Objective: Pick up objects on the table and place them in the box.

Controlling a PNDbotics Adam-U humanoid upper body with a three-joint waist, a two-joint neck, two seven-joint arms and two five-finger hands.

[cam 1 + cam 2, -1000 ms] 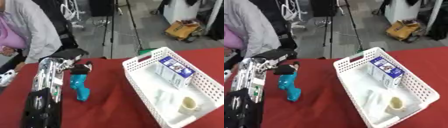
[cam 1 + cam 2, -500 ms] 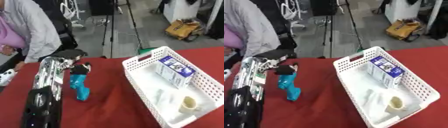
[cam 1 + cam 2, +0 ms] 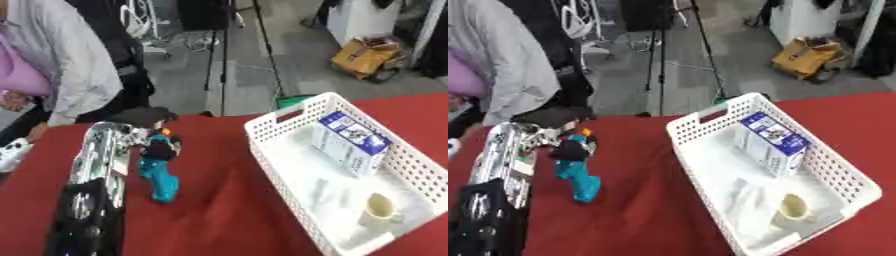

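A teal toy drill point(image 3: 159, 175) with a teal head and an orange tip lies on the red table point(image 3: 219, 210). My left hand point(image 3: 147, 118) sits at the drill's far end, its dark fingers over the teal head; the silver and black arm runs down the left side. Whether the fingers close on the drill is hidden. The white mesh box point(image 3: 289, 125) stands at the right and holds a blue and white carton point(image 3: 352, 142), a cream cup point(image 3: 378, 209) and some clear wrapping. My right hand shows in neither view.
A person in a grey shirt point(image 3: 61, 65) stands at the table's far left edge. Beyond the table are a tripod point(image 3: 223, 55) and a yellow bag point(image 3: 372, 55) on the floor. A small white thing point(image 3: 10, 152) lies at the left table edge.
The left hand has moved down a little; the teal drill keeps the same pose. The whole picture has not shifted, so the camera has not moved.
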